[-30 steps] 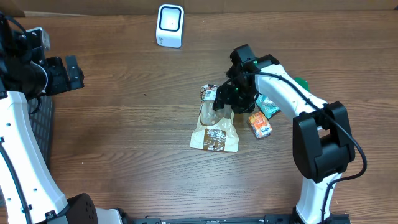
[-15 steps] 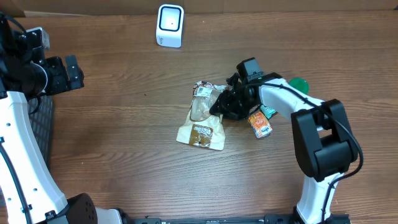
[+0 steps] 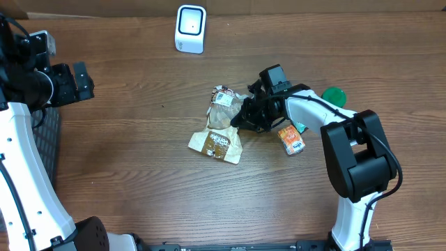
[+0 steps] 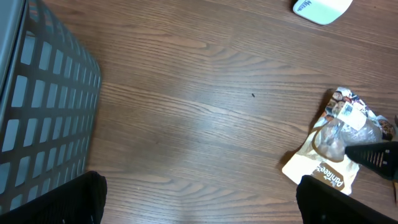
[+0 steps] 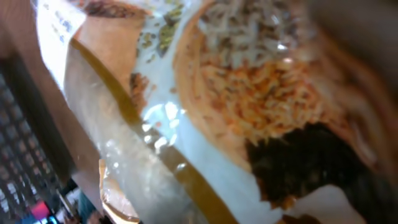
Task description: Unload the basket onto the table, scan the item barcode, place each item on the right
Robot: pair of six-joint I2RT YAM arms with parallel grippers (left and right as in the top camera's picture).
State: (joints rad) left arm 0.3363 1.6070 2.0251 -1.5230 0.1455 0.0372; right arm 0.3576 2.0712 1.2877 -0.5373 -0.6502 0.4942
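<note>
The item is a clear-windowed bread bag (image 3: 217,131) with a brown label, lying tilted at the table's middle. My right gripper (image 3: 243,116) comes in low from the right and is shut on the bag's right edge. In the right wrist view the bag (image 5: 186,106) fills the frame and hides the fingers. The white scanner (image 3: 190,28) stands at the back, well apart from the bag. My left gripper (image 3: 77,81) hangs open at the far left with nothing in it. Its view shows the bag (image 4: 333,146) to the right and the scanner (image 4: 320,7) at the top edge.
An orange packet (image 3: 291,139), a teal packet (image 3: 301,126) and a green round thing (image 3: 334,95) lie around the right wrist. A grey lattice basket (image 4: 37,106) stands at the table's left edge under the left arm.
The right gripper has closed on the bag's edge and drawn it left and a little toward the back. The left arm has not moved.
</note>
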